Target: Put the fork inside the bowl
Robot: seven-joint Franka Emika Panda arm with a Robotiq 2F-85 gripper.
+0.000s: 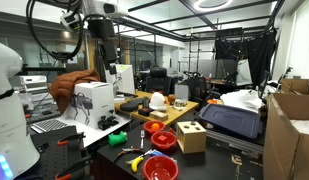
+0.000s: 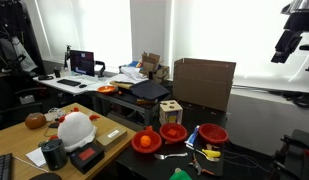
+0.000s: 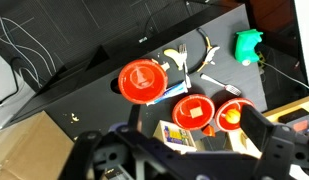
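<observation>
The silver fork [image 3: 220, 83] lies flat on the black table, apart from the bowls; it also shows in an exterior view [image 2: 172, 156]. Three red bowls stand close by: an empty one [image 3: 141, 80], one with a small block in it [image 3: 194, 110] and one with an orange thing in it [image 3: 230, 116]. In an exterior view the bowls stand in a row [image 2: 146, 142], [image 2: 173, 132], [image 2: 212, 134]. My gripper [image 3: 179, 150] is open and empty, high above the table and well clear of the fork. It shows in both exterior views [image 1: 104, 52] [image 2: 290, 45].
A green object [image 3: 249, 45], white utensils [image 3: 176, 56] and a toothpaste tube [image 3: 169, 93] lie near the fork. A wooden cube with holes [image 2: 171, 110] and a large cardboard box [image 2: 204, 82] stand behind the bowls. A small printed carton [image 3: 179, 133] sits by the table edge.
</observation>
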